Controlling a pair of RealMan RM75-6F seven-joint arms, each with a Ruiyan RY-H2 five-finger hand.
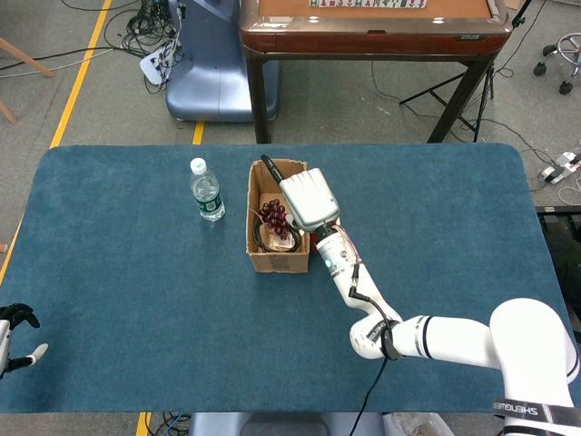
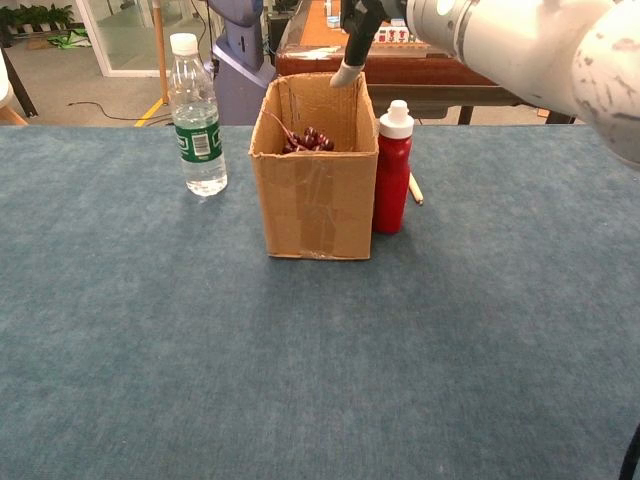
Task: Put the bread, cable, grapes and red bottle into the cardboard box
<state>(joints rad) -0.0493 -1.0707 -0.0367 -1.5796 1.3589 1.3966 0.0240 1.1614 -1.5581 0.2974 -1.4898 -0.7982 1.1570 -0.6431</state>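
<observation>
Table: a blue felt-covered table (image 1: 136, 300) carries everything; the working cluster sits near its far middle, within the right arm's reach.
Right arm: the white arm (image 1: 454, 341) stretches from the near right corner toward the box, so its robot hand can work from above.
Cardboard box: an open-topped brown cardboard box (image 2: 315, 195) stands upright and taped, mouth up to receive things.
Right robot hand: the right robot hand (image 1: 307, 198) hangs over the box's right rim, back plate facing up; the chest view shows only a dark finger with a pale tip (image 2: 347, 72) pointing down into the opening. It holds nothing.
Red bottle: a red plastic bottle with a white cap (image 2: 392, 172) stands upright, touching the box's right wall, not yet inside; likely next.
Water bottle: a clear plastic bottle with a green label (image 2: 196, 118) stands left of the box, no part of the job.
Grapes: a dark red bunch of grapes (image 2: 308, 140) already lies inside the box.
Bread: something tan under the grapes may be it; unsure.
Cable: not clearly visible.
Left robot hand: the left robot hand (image 1: 16, 338) hovers at the near left edge, fingers apart, holding nothing.
</observation>
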